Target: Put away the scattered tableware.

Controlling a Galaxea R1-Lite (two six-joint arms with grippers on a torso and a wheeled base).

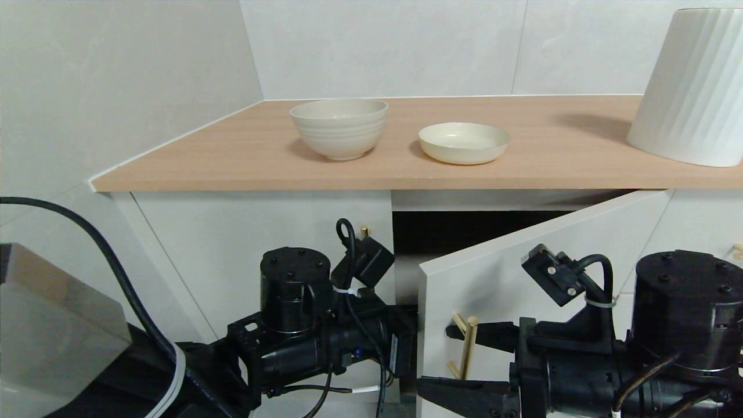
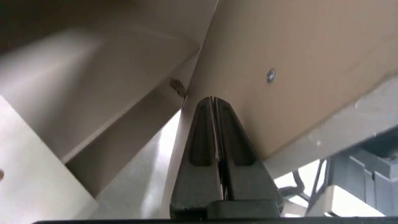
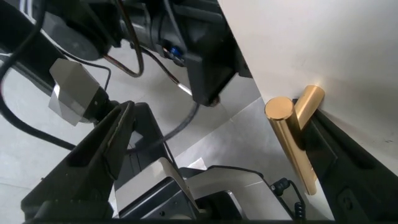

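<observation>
Bowl (image 1: pixel 339 128) and dish (image 1: pixel 464 142) were both sitting up on the counter (image 1: pixel 232 162), side by side but apart. Nothing was touching them, so as far as I could tell none of the putting away had happened yet.

All the action was down below at the cabinet. The door (image 1: pixel 487 278) stood partly open with a dark gap behind it, which I'm guessing is where the stuff is meant to go.

The right gripper (image 1: pixel 435 357) was at the brass handle (image 1: pixel 466 346) on the door's front. Its jaws were spread wide, one finger tucked right up by the bar and the other well off to the side. So it wasn't pinching the handle, more like hooked on it, which makes sense for pulling a door.

The left gripper (image 2: pixel 213 109) was low by the door's free edge, on the inner side, jaws pressed flat together with nothing between them. My guess is it was there to nudge the door wider from inside, since closed fingers slip into a gap more easily. I couldn't tell if it was actually touching the panel.

A big ribbed shade (image 1: pixel 691 87) stood at the far right of the counter, well away from the dish. To me the door looked like it needed to open more before either arm went up for the bowl.
</observation>
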